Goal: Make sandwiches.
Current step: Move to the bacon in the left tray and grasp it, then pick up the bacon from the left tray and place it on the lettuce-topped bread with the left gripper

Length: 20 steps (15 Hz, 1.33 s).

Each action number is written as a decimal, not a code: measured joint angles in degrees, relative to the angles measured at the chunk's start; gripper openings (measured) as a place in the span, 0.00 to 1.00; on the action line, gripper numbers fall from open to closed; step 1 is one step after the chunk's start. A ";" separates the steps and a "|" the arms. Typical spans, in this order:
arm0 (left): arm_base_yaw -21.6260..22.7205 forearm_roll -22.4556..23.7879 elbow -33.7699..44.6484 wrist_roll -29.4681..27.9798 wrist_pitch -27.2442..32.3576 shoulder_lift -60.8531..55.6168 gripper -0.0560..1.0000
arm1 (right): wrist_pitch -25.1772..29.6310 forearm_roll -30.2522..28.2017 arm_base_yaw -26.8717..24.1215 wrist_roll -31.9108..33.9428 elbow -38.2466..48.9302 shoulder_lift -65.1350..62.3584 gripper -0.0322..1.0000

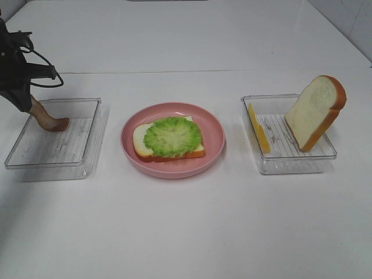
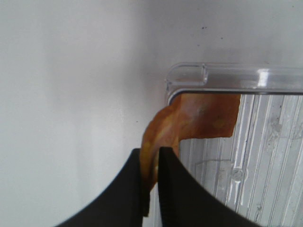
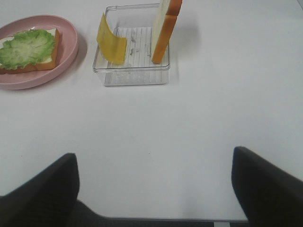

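left gripper (image 2: 151,163) pinched on bacon (image 2: 201,116) end, strip drooping into tray (image 2: 227,75). right gripper (image 3: 154,187) wide apart, empty. thin edge grip: bacon may slip, or snag the rim on lift.

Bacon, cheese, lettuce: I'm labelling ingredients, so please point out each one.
bacon (image 1: 46,118), high view, middle of the strip.
cheese (image 1: 260,129), high view, middle of its yellow face.
lettuce (image 1: 172,136), high view, centre of the leaf.

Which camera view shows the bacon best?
The left wrist view: the bacon is large, pinched by the left gripper. The exterior high view shows it small, at the left tray. The right wrist view misses it.
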 joint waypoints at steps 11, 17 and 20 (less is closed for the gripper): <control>-5.16 -6.42 2.69 -9.17 1.09 -15.87 0.05 | 0.00 0.00 0.00 0.00 0.00 0.00 0.86; -19.60 -5.44 10.77 -21.08 1.32 -20.68 0.05 | 0.00 0.00 0.00 0.00 0.00 0.00 0.86; -24.87 -5.44 10.83 -27.27 1.32 -20.68 0.05 | 0.00 0.00 0.00 0.00 0.00 0.00 0.86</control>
